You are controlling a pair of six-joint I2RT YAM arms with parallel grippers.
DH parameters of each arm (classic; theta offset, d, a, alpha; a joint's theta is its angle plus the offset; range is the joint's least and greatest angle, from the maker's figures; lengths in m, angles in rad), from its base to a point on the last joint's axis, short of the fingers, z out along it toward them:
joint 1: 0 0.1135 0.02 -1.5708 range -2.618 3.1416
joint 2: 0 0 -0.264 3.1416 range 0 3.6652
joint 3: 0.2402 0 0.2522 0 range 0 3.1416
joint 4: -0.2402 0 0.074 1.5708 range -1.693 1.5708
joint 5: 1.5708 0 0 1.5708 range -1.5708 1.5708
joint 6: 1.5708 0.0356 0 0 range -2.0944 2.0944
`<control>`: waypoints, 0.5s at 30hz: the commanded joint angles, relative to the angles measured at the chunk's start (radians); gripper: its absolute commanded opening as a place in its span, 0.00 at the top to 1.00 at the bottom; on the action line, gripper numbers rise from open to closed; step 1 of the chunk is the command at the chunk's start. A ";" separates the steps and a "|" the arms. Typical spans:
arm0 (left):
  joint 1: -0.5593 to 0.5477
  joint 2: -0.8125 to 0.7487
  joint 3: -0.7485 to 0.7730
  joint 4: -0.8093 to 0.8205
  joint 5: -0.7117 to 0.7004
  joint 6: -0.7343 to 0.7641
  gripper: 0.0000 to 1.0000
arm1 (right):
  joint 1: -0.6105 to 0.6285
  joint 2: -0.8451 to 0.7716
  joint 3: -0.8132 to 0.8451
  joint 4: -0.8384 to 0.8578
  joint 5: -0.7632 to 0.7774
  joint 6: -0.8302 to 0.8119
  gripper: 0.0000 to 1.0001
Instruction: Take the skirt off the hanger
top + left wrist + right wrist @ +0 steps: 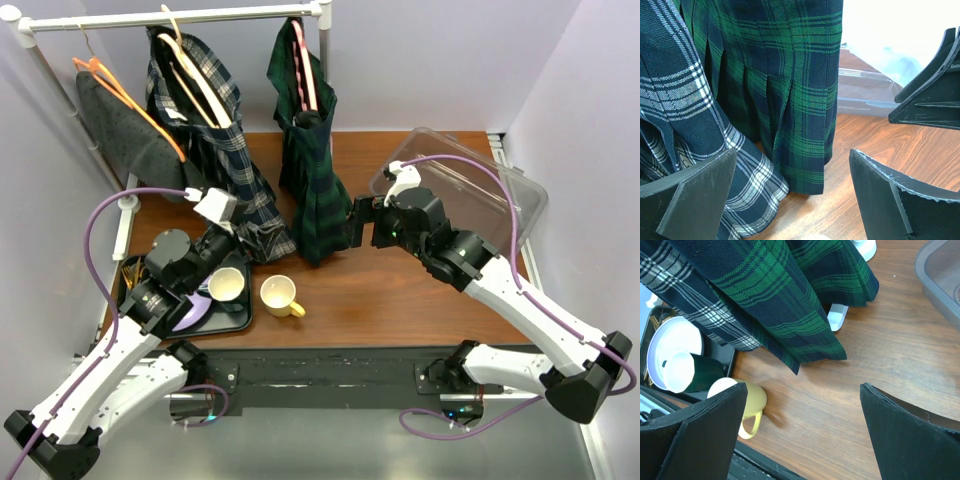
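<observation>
Skirt cropped, mug half hidden
Wrist views crop the green skirt (790,75) above its hem; a finger (690,440) of the right pincer (802,390) covers part of the yellow mug (756,399).

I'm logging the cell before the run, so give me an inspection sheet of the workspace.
Surface: wooden table, no spills seen.
Job's things: green plaid skirt on pink hanger on the rail, hem above the table.
Clutter: navy-white plaid skirt and grey garment also hanging; yellow mug; black tray of dishes; clear bin.
Grippers: left tool open by the navy-white hem; right tool open by the green hem; both empty.
Cables: purple cable looping off each arm.
Surroundings: pale walls; nothing else seen.
</observation>
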 commanded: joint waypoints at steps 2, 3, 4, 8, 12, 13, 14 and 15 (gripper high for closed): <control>-0.002 -0.012 -0.005 0.045 -0.015 0.022 0.01 | 0.000 -0.032 0.024 0.038 0.012 0.017 0.01; -0.002 -0.012 -0.006 0.045 -0.017 0.022 0.01 | 0.000 -0.030 0.025 0.035 0.010 0.018 0.01; -0.001 -0.012 -0.006 0.045 -0.018 0.023 0.01 | 0.000 -0.032 0.024 0.035 0.010 0.018 0.01; -0.001 -0.004 -0.008 0.047 -0.021 0.023 0.01 | 0.000 -0.036 0.016 0.036 0.010 0.018 0.01; -0.001 -0.001 0.001 0.044 -0.017 0.012 0.02 | 0.000 -0.033 0.010 0.027 0.009 0.026 0.01; -0.002 -0.006 0.014 0.042 -0.018 0.002 0.03 | 0.000 -0.035 0.016 0.024 0.007 0.025 0.01; -0.001 -0.009 0.026 0.039 -0.014 -0.011 0.03 | 0.000 -0.037 0.019 0.020 0.008 0.025 0.01; -0.001 -0.010 0.041 0.036 -0.010 -0.043 0.05 | -0.002 -0.041 0.022 0.015 0.004 0.025 0.01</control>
